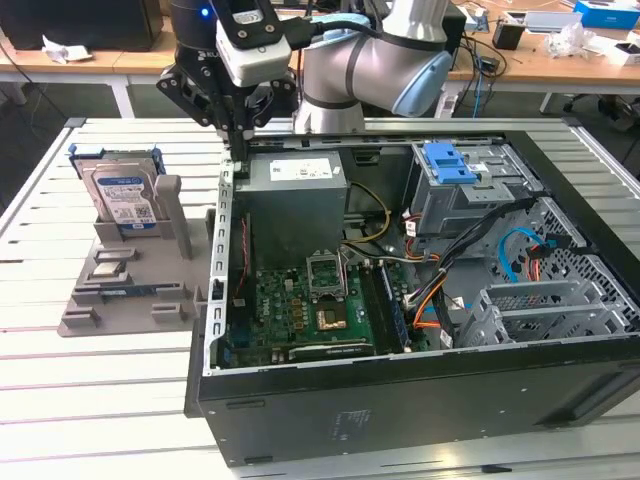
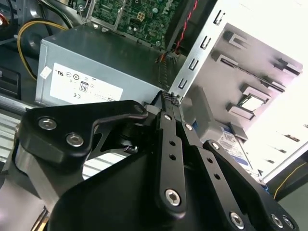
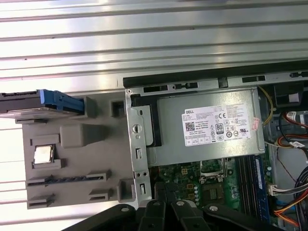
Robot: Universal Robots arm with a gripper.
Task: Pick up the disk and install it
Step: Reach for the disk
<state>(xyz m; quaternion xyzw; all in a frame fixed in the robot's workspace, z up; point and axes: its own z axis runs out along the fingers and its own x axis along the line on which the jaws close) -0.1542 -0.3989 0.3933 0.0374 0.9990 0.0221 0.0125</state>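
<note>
Far on the exterior view's left: the disk [image 1: 124, 195] stands on edge in the back slot of a grey holder block [image 1: 120, 300]. Its white-and-blue label faces the camera and the blue carrier frame shows along its top. Nothing grips it. It is well apart from me. The block lies on a slatted aluminium table [image 1: 60, 400]. A small square silvery chip [image 3: 43, 154] sits in one of the block's pockets.

Next along: my claw [image 1: 238, 150] points straight down between the holder block and the open computer case [image 1: 400, 400]. It hangs at the far end of the case's side wall, the one on the exterior view's left. The fingers are drawn narrow, tips together, nothing between them. In the second wrist view the tips sit right at the wall's top edge. Touching or just clear, I cannot tell.

Just right of the claw: a grey power-supply box [image 1: 295, 195] with a white sticker fills that far corner of the case. A green motherboard [image 1: 310, 310] lies flat in front of it.

Further right: a metal drive cage [image 1: 470, 200] with a blue plastic latch piece [image 1: 450, 162] on top. A bundle of orange and black wires [image 1: 435, 300] runs below it. Perforated grey bays [image 1: 545, 305] lie at the far right.
</note>
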